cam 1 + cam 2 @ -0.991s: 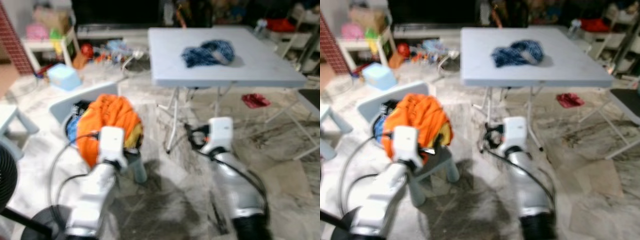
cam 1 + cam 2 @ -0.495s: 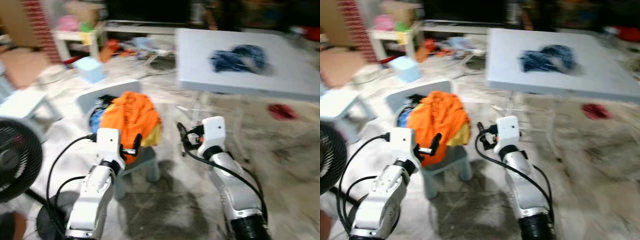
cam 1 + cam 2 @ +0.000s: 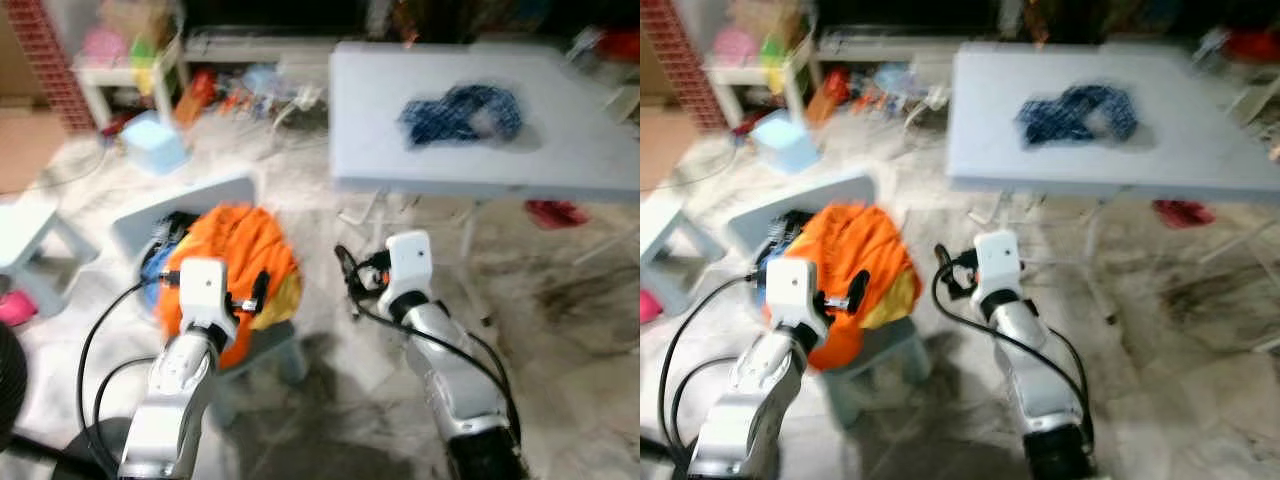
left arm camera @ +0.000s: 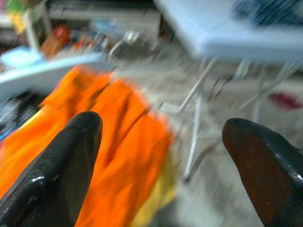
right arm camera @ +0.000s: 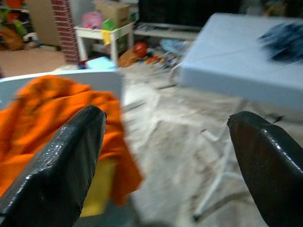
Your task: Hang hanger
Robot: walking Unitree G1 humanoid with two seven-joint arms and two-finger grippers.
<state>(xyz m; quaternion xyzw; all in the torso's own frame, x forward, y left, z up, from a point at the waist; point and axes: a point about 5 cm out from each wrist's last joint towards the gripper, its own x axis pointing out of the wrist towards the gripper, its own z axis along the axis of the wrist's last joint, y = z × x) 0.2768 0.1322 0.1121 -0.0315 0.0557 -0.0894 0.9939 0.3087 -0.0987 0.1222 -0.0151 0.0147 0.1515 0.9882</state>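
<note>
The left gripper (image 4: 161,142) is held with its two black fingers (image 4: 57,175) spread wide apart and nothing between them. Just ahead of and below it an orange garment (image 3: 235,260) is piled on a small pale chair (image 3: 180,205). The right gripper (image 5: 165,161) is likewise held wide apart and empty, raised above the marbled floor (image 3: 570,320). To its left the same orange garment is seen; ahead of it and to its right a grey folding table (image 3: 590,160) stands on thin metal legs, with a blue cloth (image 3: 460,112) bunched on top. Under the table a red item (image 3: 556,212) lies on the floor. Farther off, beyond the left gripper, a light blue box (image 3: 153,145) and scattered toys are seen, blurred. A hanger cannot be made out in these blurred views.
</note>
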